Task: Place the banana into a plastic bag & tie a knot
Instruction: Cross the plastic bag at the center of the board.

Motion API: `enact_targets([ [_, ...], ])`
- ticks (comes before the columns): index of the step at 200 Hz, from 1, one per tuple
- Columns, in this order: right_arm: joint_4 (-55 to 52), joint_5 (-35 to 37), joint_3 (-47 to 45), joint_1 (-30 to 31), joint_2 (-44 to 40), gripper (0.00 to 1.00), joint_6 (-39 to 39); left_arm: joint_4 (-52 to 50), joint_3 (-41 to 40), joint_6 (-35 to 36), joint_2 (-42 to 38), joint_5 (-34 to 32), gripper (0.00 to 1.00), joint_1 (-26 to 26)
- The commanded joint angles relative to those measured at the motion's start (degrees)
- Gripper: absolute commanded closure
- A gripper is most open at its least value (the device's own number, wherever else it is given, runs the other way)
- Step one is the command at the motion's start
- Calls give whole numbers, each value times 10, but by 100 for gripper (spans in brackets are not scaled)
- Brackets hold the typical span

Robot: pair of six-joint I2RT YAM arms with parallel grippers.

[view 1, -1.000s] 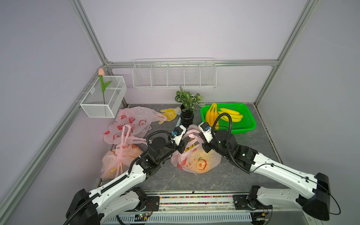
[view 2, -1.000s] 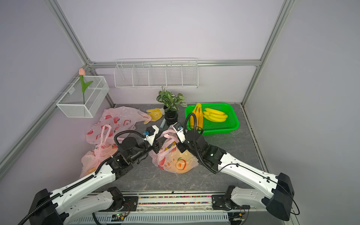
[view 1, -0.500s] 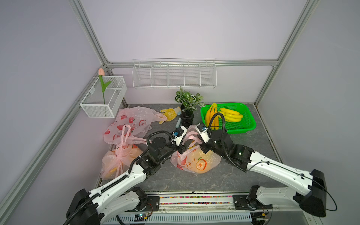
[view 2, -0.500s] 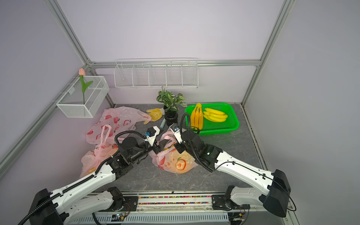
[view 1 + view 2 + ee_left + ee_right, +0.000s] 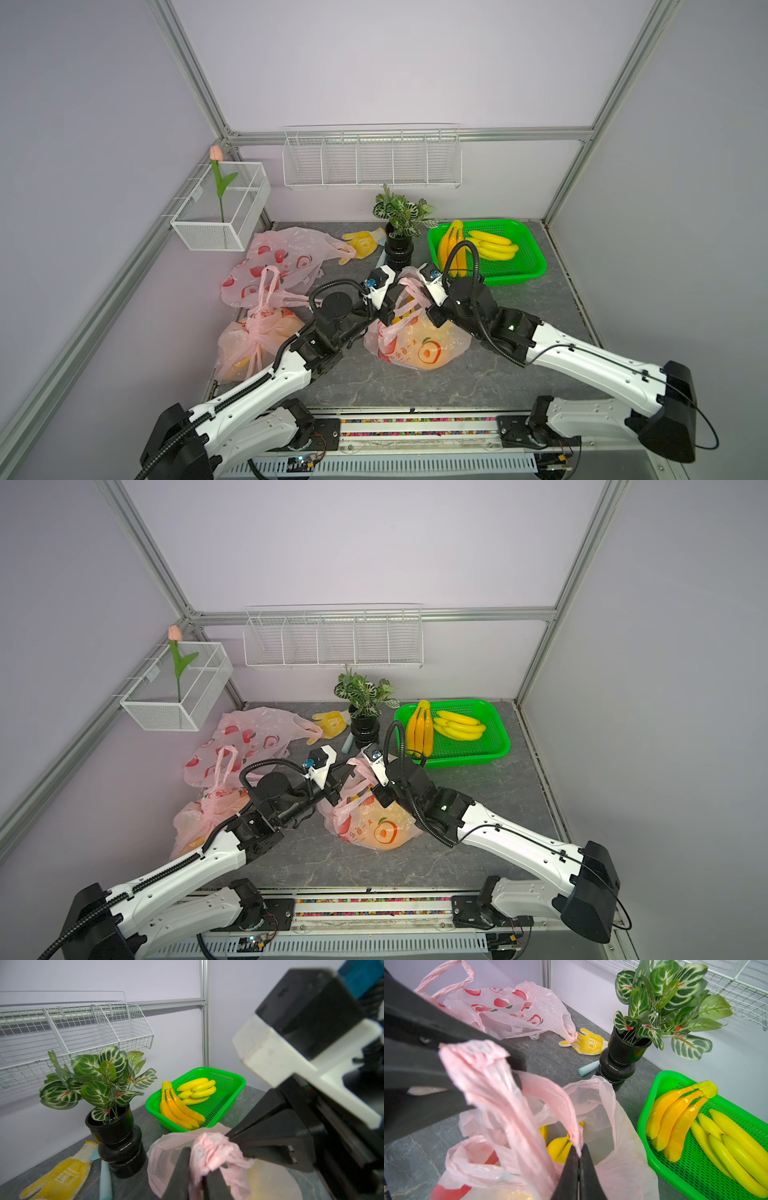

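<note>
The pink plastic bag with an orange fruit print stands mid-table, mouth up. Through its mouth the right wrist view shows a yellow banana lying inside. My left gripper is shut on a bunched pink handle above the bag. My right gripper is shut on the other handle, a thin strip pinched at its tips. In both top views the left gripper and right gripper meet nose to nose over the bag, the handles crossing between them.
A green basket of bananas sits at the back right. A black potted plant, a yellow glove and a pale blue stick lie just behind the bag. A knotted bag and an empty bag lie left.
My left gripper opened, then shut on the bunched handle. My right gripper carried its handle leftward, closer to the left gripper.
</note>
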Motion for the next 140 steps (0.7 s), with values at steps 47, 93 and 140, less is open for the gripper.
enact_targets([
  [47,41,63,-19,6,-50,94,-19,10,6,-42,2,-36,99,0],
  [93,53,135,-20,2,-47,93,0,8,2,-49,-6,-47,94,1],
  [140,60,135,-24,2,-50,93,0,7,2,-62,1,-36,90,1],
])
